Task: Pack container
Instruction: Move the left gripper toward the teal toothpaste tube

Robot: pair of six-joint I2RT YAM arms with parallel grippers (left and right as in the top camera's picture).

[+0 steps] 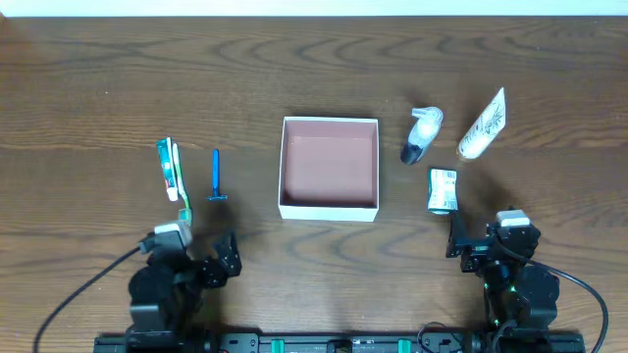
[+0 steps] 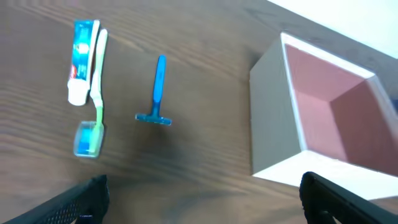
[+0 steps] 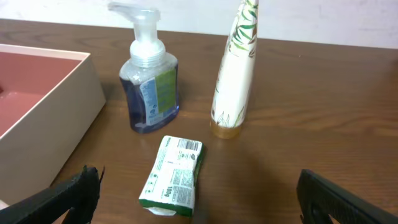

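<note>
The container (image 1: 329,209), a shallow white-walled box with a pink bottom, sits at the table's middle; it also shows in the left wrist view (image 2: 273,118) and the right wrist view (image 3: 68,99). It holds nothing. A toothpaste tube (image 1: 167,165), a toothbrush (image 1: 180,186) and a blue razor (image 1: 216,176) lie left of it. A pump bottle (image 1: 422,134), a white tube (image 1: 484,126) and a green-white packet (image 1: 443,190) lie right of it. My left gripper (image 1: 222,263) is open and empty near the front edge. My right gripper (image 1: 469,245) is open and empty just in front of the packet (image 3: 174,176).
The left wrist view shows the toothpaste (image 2: 83,59), toothbrush (image 2: 96,99) and razor (image 2: 158,93) ahead of the fingers. The right wrist view shows the pump bottle (image 3: 148,81) and white tube (image 3: 235,78) standing behind the packet. A pale wall edge runs along the table's back.
</note>
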